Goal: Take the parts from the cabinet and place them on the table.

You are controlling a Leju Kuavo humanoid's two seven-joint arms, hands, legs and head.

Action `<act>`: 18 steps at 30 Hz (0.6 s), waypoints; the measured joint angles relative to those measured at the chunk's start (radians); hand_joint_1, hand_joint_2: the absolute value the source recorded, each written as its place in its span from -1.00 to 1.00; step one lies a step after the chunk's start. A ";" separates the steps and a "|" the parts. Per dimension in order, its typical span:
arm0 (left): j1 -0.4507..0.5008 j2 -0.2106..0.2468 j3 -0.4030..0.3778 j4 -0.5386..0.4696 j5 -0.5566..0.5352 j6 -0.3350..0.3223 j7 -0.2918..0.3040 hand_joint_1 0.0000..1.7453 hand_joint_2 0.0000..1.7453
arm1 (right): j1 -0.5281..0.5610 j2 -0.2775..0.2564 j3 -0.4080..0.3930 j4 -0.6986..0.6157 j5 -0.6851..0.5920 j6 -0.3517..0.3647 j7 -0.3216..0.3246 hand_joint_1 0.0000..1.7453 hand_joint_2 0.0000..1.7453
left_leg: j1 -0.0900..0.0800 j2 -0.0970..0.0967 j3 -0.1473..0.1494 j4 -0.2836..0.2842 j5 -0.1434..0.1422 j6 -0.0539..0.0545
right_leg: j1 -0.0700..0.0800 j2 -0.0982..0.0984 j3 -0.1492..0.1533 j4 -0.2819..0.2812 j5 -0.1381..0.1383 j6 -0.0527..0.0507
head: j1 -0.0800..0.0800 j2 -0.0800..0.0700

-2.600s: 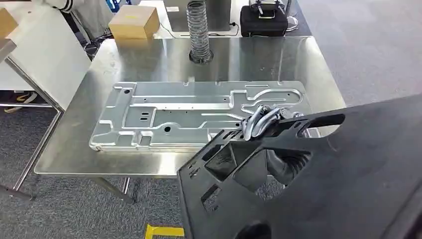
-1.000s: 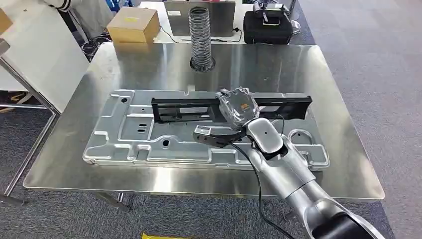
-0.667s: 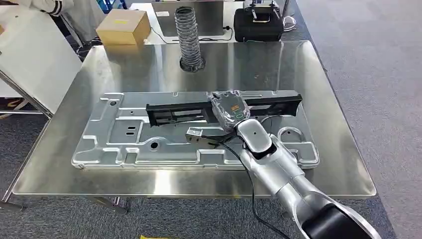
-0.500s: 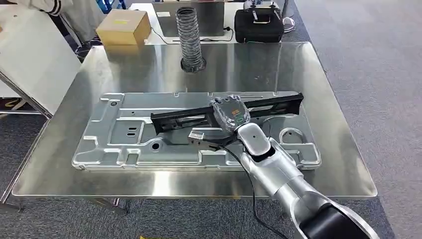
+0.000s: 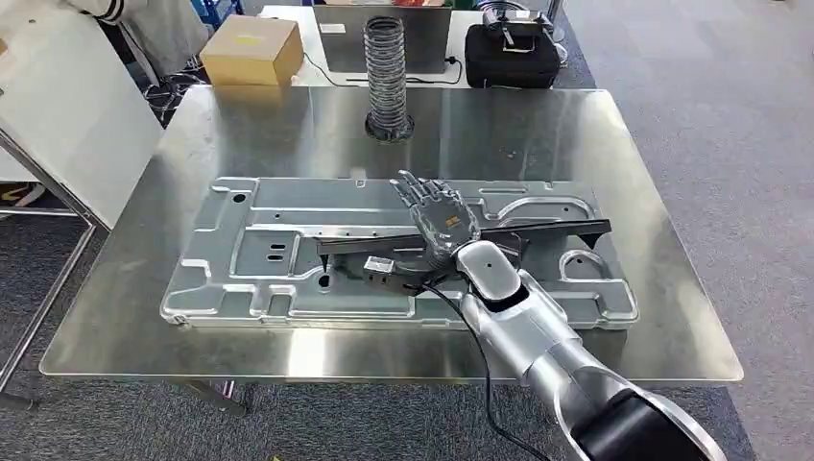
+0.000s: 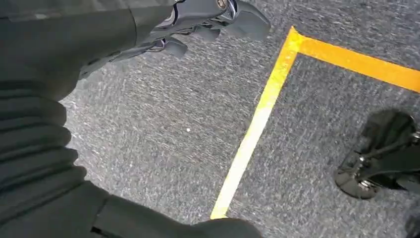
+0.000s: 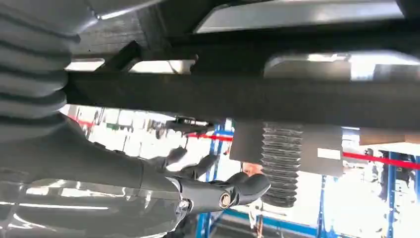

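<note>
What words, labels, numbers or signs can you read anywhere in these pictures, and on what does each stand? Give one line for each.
None can be read.
Yellow label on the cardboard box: too small to read.
White sticker on the grey panel behind the table: blurred.
White tag by the right hand: too small to read.
White label beside the ribbed hose in the right wrist view: blurred.

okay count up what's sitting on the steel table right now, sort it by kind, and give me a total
Stamped silver metal panels: 1
Long black parts, lying across the panel: 1
Upright coiled grey hoses: 1
Total: 3
The right hand is over the black part with its fingers spread. The cardboard box and black case seem to sit on a surface behind the table, so they are not counted.
</note>
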 joint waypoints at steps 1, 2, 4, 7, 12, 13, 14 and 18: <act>0.000 -0.003 0.000 0.000 0.000 0.002 0.000 -1.00 -1.00 | -0.001 0.003 -0.003 -0.003 -0.012 0.004 -0.008 -1.00 -1.00 | -0.001 0.001 -0.002 0.000 0.000 -0.001 | 0.006 0.000 0.025 -0.060 -0.003 -0.012 | 0.001 0.000; 0.000 -0.003 0.000 0.000 0.000 0.003 0.001 -1.00 -1.00 | 0.000 0.006 -0.010 -0.011 -0.035 0.009 -0.019 -1.00 -1.00 | -0.008 0.000 -0.005 0.003 0.000 -0.005 | 0.006 -0.006 0.026 -0.066 0.008 -0.005 | -0.002 0.000; 0.001 -0.003 0.000 0.000 0.000 0.003 0.003 -1.00 -1.00 | 0.004 0.008 -0.021 -0.025 -0.070 0.017 -0.031 -1.00 -1.00 | 0.000 0.002 -0.007 0.000 0.004 -0.016 | 0.010 -0.005 0.023 -0.064 0.009 -0.008 | 0.000 0.000; 0.003 -0.002 0.000 0.000 0.000 0.002 0.003 -1.00 -1.00 | 0.007 0.008 -0.040 -0.064 -0.119 0.026 -0.048 -1.00 -1.00 | 0.001 0.001 -0.017 0.022 -0.018 -0.032 | -0.002 -0.008 0.033 -0.092 0.026 -0.021 | 0.000 0.000; 0.010 0.002 0.000 0.000 0.000 0.002 0.008 -1.00 -1.00 | 0.027 0.007 -0.087 -0.126 -0.288 0.095 -0.113 -1.00 -1.00 | 0.016 0.001 -0.143 0.305 -0.132 -0.057 | -0.002 -0.006 0.034 -0.089 0.024 -0.024 | -0.008 0.000; 0.010 0.003 0.000 0.000 0.000 0.002 0.009 -1.00 -1.00 | 0.036 0.007 -0.101 -0.139 -0.353 0.126 -0.134 -1.00 -1.00 | 0.019 0.002 -0.123 0.260 -0.101 -0.059 | -0.004 -0.005 0.034 -0.087 0.023 -0.022 | -0.007 0.000; 0.010 0.006 0.000 0.000 0.000 0.002 0.009 -1.00 -1.00 | 0.043 0.006 -0.118 -0.157 -0.418 0.155 -0.154 -1.00 -1.00 | 0.022 0.002 -0.081 0.175 -0.055 -0.061 | -0.006 -0.004 0.034 -0.084 0.021 -0.018 | -0.007 0.000; 0.008 0.005 0.005 0.000 0.000 0.004 0.008 -1.00 -1.00 | 0.052 0.003 -0.207 -0.230 -0.705 0.247 -0.235 -1.00 -1.00 | 0.017 -0.004 0.003 0.000 -0.005 -0.039 | -0.003 -0.003 0.027 -0.073 0.015 0.005 | -0.005 0.000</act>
